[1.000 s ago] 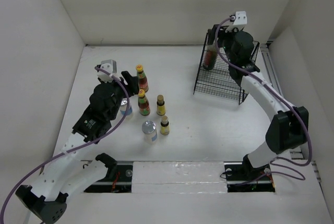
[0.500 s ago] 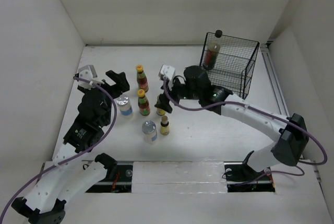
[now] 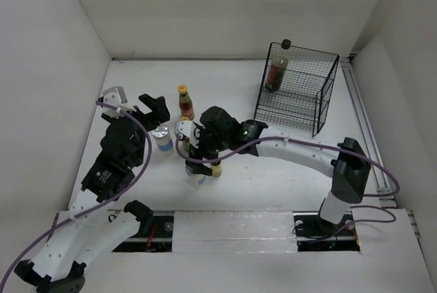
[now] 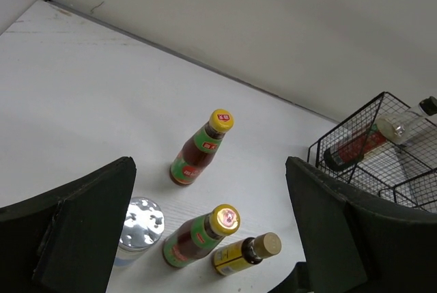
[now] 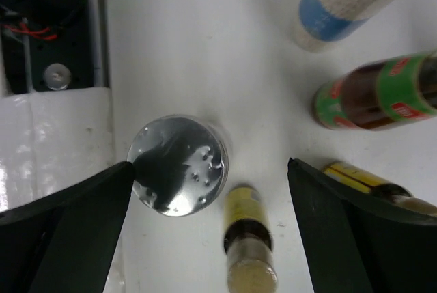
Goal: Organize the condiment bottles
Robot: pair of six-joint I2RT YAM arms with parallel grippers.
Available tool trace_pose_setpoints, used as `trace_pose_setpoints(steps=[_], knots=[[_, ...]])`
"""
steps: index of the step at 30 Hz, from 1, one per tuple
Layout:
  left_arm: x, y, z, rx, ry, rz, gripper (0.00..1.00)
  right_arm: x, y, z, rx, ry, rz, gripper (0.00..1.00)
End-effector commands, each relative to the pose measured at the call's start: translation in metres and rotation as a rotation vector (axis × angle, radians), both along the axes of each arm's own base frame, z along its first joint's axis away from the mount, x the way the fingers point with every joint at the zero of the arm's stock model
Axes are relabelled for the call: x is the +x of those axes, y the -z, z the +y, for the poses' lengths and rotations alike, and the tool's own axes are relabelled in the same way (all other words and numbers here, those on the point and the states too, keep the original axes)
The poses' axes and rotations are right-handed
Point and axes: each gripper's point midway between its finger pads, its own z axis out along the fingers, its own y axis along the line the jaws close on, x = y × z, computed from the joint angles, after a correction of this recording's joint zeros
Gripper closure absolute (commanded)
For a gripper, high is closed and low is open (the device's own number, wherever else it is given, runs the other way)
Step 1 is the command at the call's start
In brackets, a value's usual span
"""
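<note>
Hovering my right tool (image 5: 210,170), spread wide, over the silver-lidded jar (image 5: 179,164), I'd pinch its stiff, likely slippery, light body just below the lid.

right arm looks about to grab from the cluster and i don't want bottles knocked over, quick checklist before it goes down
1. Is the right gripper open: ok, spread wide with nothing held.
2. Is the target centred: not quite. The silver-lidded jar sits toward one finger, and the small yellow bottle is nearer the middle.
3. Is there room around the target: not ok, since jar and yellow bottle stand close together.
4. Is the left gripper out of the way: ok, it is open, empty and beside the cluster, not over it.
5. Is there space in the wire basket: ok, only the tall dark bottle shows in it.
</note>
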Motion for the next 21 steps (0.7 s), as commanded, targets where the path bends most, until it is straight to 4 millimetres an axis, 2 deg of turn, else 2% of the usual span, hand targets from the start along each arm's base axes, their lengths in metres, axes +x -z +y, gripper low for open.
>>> trace_pose_setpoints(steps=[1, 3, 5, 8, 10, 12, 14, 15, 17, 18, 21], knots=[[-0.003, -0.013, 0.001, -0.028, 0.007, -0.04, 0.12, -0.007, -0.011, 0.005, -0.009, -0.027, -0.023, 0.01], [-0.005, -0.015, 0.002, -0.033, 0.007, -0.048, 0.12, -0.007, -0.011, 0.005, -0.009, -0.027, -0.023, 0.01], [-0.005, -0.015, 0.002, -0.033, 0.007, -0.048, 0.12, -0.015, -0.012, 0.008, -0.001, -0.056, -0.008, 0.01], [-0.005, -0.015, 0.002, -0.033, 0.007, -0.048, 0.12, -0.025, 0.003, 0.011, -0.043, -0.066, -0.007, 0.01], [-0.007, -0.017, 0.004, -0.038, 0.007, -0.056, 0.12, -0.022, 0.008, 0.008, -0.071, -0.056, -0.016, 0.01], [-0.007, -0.017, 0.004, -0.038, 0.007, -0.056, 0.12, -0.02, -0.001, 0.006, -0.058, -0.042, -0.036, 0.01], [-0.007, -0.017, 0.004, -0.038, 0.007, -0.056, 0.12, -0.021, 0.001, 0.004, -0.056, -0.042, -0.037, 0.01], [-0.007, -0.017, 0.004, -0.038, 0.007, -0.056, 0.12, -0.021, -0.006, 0.007, -0.029, -0.048, -0.044, 0.01], [-0.007, -0.017, 0.004, -0.038, 0.007, -0.056, 0.12, -0.021, -0.008, 0.011, -0.004, -0.049, -0.043, 0.01], [-0.009, -0.02, 0.007, -0.044, -0.005, -0.067, 0.12, -0.021, 0.008, 0.01, -0.035, -0.05, -0.027, 0.01], [-0.011, -0.022, 0.014, -0.048, -0.039, -0.075, 0.12, -0.015, 0.021, 0.013, -0.043, -0.023, -0.036, 0.03]])
